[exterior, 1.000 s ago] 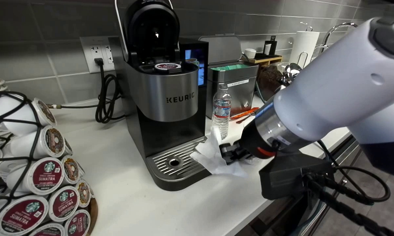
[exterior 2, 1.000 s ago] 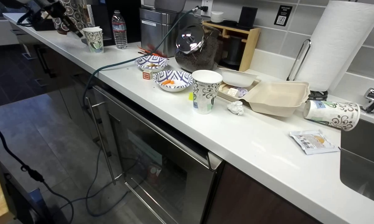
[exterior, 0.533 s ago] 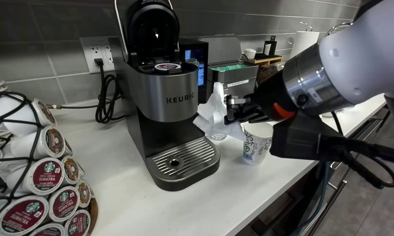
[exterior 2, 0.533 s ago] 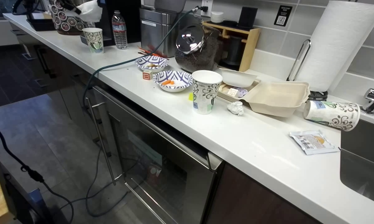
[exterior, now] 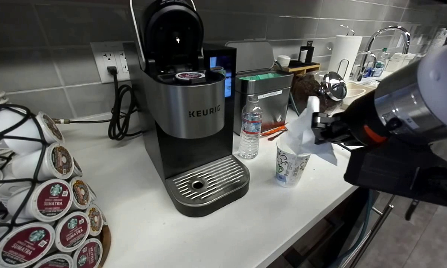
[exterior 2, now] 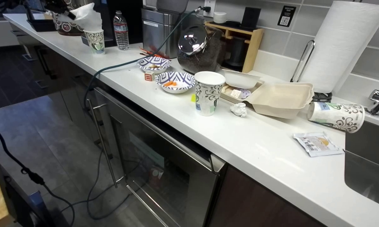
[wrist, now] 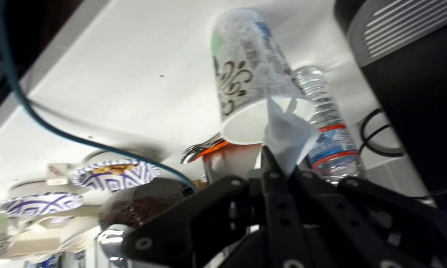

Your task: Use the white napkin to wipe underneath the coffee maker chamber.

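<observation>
Clamping on the white napkin (exterior: pixel 301 130), the claw (exterior: pixel 316 128) is holding it at the mouth of the patterned paper cup (exterior: pixel 291 169), contact unclear, while the coffee maker chamber (exterior: pixel 191 108) is standing apart from both on the tabletop (exterior: pixel 152 216), the water bottle (exterior: pixel 250 141) just beside it.

Napkin (exterior: pixel 304 128): matt, wrinkled paper. Coffee maker (exterior: pixel 188 119): satin metal, smooth plastic. Counter (exterior 2: pixel 262 142): smooth, glossy.
</observation>
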### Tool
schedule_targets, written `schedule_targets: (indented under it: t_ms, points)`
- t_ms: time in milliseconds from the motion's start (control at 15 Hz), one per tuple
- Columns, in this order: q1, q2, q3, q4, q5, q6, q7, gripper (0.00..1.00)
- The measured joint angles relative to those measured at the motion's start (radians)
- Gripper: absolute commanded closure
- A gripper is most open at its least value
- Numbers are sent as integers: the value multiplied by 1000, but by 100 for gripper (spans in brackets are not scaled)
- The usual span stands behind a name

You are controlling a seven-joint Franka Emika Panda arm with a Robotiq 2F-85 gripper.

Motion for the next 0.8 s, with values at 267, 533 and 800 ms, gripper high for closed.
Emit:
schedule_targets:
  t_ms: [267,533,800]
  points:
    - [-102,-77,148,-33,121,-240,28,98]
    - [-155,-115,192,-52,151,-265,25,99]
    - [-237,-112,228,-43,140,-122,17,99]
